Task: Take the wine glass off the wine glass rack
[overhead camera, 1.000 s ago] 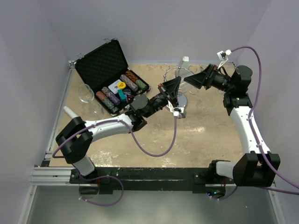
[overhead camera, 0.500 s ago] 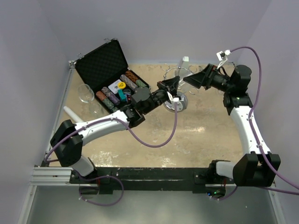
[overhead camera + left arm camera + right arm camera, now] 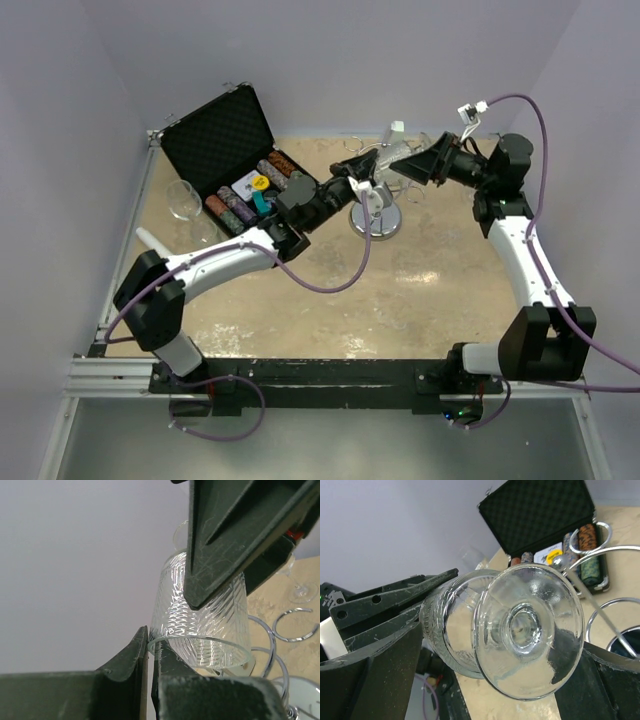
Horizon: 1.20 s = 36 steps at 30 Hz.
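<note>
The wine glass (image 3: 530, 630) is seen up at the top of the wine glass rack (image 3: 376, 222), tipped well off upright and caught between the two arms. It is clear. Its bowl is cut with fine ribbed, herringbone-like lines, and a thick round foot is turned straight toward the right wrist camera. The open rim is shown plain and smooth in the left wrist view.

The bowl is gripped by the left gripper (image 3: 358, 178), its two fingers closed together at the rim. From the opposite side the foot end is bracketed by the right gripper (image 3: 410, 166), whose jaws are spread to either side of the glass. Only the left gripper is actually pressing on the glass.

Chrome wire loops of the rack are seen just beside the glass, and the round mirrored base is planted on the surface (image 3: 430, 290) below.

That surface is a mottled sandy tan. At its far left an open black case (image 3: 225, 135) with a foam-lined lid is set, with rows of poker chips (image 3: 240, 205) packed inside. A clear tumbler (image 3: 183, 198) is stood near the case. The space is closed in by plain pale lavender walls (image 3: 330, 60), and purple cables (image 3: 330, 320) are looped from both arms.
</note>
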{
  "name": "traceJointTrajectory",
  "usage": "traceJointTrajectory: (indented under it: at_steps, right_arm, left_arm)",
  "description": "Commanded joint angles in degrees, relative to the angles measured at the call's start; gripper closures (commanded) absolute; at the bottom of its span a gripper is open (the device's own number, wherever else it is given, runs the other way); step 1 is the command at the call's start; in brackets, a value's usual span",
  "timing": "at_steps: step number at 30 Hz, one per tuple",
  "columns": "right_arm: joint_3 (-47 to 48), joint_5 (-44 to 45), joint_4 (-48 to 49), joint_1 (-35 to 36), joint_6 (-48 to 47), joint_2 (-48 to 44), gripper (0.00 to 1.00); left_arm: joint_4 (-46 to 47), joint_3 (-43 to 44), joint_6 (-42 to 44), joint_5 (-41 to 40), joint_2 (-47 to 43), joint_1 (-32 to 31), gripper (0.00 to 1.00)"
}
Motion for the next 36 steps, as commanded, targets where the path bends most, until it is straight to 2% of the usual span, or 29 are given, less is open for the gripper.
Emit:
traceJointTrajectory:
  at_steps: [1, 11, 23, 26, 30, 36]
  right_arm:
    - [1.5, -3.5, 2.7, 3.0, -1.1, 0.2, 0.02]
    - [-0.2, -2.9, 6.9, 2.9, 1.1, -0.1, 0.02]
    - [1.0, -1.2, 3.9, 3.0, -6.9, -4.0, 0.02]
    - [2.2, -0.5, -0.7, 2.9, -13.6, -6.7, 0.02]
    - [2.1, 6.6, -11.5, 2.2, -30.0, -12.9, 0.02]
    - [0.4, 22.9, -10.0, -4.5, -34.7, -18.2, 0.02]
  left_arm:
    - [12.3, 12.0, -9.0, -3.0, 3.8, -0.1, 1.0]
    - [6.8, 19.0, -18.9, -4.5, 4.7, 0.1, 1.0]
    - [1.6, 23.5, -20.5, -4.2, 5.4, 3.1, 1.0]
    - [-1.1, 25.2, -21.8, -3.5, 5.0, 4.5, 1.0]
    - [-5.8, 28.3, -21.9, -0.6, 4.5, 6.0, 1.0]
    - [-15.7, 31.5, -21.8, 1.4, 2.2, 7.7, 1.0]
